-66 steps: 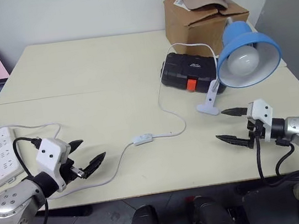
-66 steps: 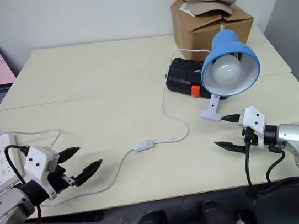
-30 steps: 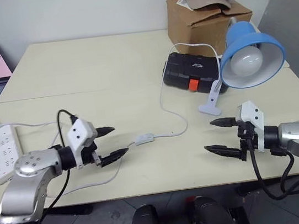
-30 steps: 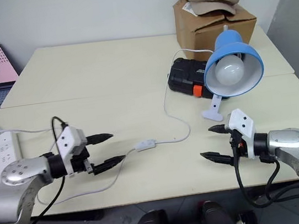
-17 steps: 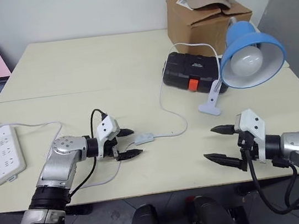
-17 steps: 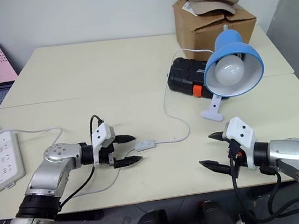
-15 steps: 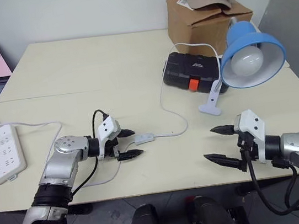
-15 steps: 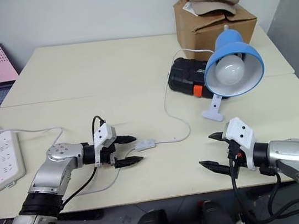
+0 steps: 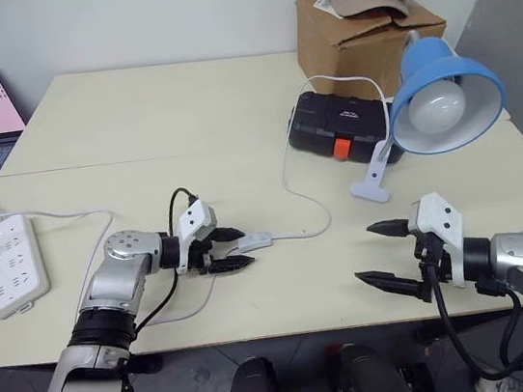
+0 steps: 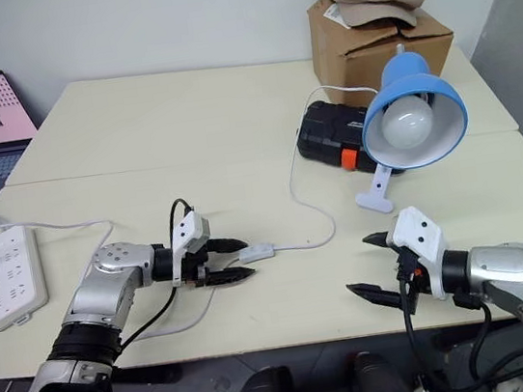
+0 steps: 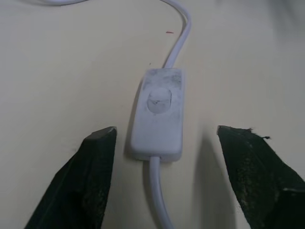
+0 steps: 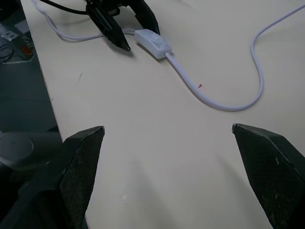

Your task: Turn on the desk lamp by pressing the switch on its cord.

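The switch (image 11: 157, 113) lies flat on the table, long axis along the left gripper (image 11: 167, 138), just ahead between its part-open, empty fingers; right gripper (image 9: 379, 254) gapes wide, empty, well apart.

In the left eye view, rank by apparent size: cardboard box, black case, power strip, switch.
1. Cardboard box
2. Black case
3. Power strip, close to the case; it sits nearer the camera, so unsure
4. Switch
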Motion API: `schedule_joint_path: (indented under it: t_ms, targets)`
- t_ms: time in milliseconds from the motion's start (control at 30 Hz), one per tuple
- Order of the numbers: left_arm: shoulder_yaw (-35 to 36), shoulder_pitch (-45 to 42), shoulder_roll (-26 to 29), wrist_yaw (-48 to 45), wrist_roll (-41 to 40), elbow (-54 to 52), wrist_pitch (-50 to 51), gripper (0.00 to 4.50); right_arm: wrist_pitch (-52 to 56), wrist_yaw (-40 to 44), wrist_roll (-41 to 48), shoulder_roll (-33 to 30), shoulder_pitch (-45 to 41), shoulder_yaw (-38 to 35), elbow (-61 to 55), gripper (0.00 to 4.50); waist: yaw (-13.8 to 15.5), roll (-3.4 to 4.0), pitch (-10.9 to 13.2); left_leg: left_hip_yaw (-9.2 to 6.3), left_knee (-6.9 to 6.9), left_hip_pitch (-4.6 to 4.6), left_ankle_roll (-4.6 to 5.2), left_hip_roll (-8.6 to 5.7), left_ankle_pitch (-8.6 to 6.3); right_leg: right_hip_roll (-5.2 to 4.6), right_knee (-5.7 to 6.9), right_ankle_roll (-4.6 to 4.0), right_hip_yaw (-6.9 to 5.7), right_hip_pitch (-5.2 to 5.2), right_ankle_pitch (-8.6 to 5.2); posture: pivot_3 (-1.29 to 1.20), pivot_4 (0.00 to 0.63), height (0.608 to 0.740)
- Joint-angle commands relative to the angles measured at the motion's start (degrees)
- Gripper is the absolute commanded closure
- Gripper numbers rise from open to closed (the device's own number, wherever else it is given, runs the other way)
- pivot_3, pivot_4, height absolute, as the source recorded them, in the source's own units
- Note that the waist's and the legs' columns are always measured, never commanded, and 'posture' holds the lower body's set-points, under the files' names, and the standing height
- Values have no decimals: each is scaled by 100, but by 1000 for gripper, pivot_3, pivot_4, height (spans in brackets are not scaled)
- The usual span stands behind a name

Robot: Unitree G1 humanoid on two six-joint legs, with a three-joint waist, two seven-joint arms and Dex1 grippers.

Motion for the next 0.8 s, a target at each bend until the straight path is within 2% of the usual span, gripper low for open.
schedule_joint_path:
  t_ms: [33, 233, 567, 800]
  targets:
    - [-95, 13, 4, -95, 113, -40, -173, 2032, -46, -30, 52, -25, -104, 34, -98, 0, 0, 0, 0, 0, 0, 0, 0, 0, 0, 0, 0, 0, 0, 0, 0, 0, 150, 740]
    - [-58, 57, 45, -115, 113, -138, -209, 3395, -150, -41, -23, -13, -230, 135, 18, 0, -4, 0, 0, 0, 0, 0, 0, 0, 0, 0, 0, 0, 0, 0, 0, 0, 150, 740]
    - [19, 9, 17, -15, 67, -310, -184, 3411, -267, -32, -112, 24, -251, 209, 81, 0, -4, 0, 0, 0, 0, -1, 0, 1, 0, 0, 0, 0, -1, -1, 0, 0, 150, 740]
    - [9, -110, -45, 198, 82, -1036, -328, 3411, -329, -344, -151, 277, -137, 131, 30, 0, -4, 0, 0, -1, 1, -4, 0, 1, 0, 0, 0, 0, 0, -1, 0, 0, 150, 740]
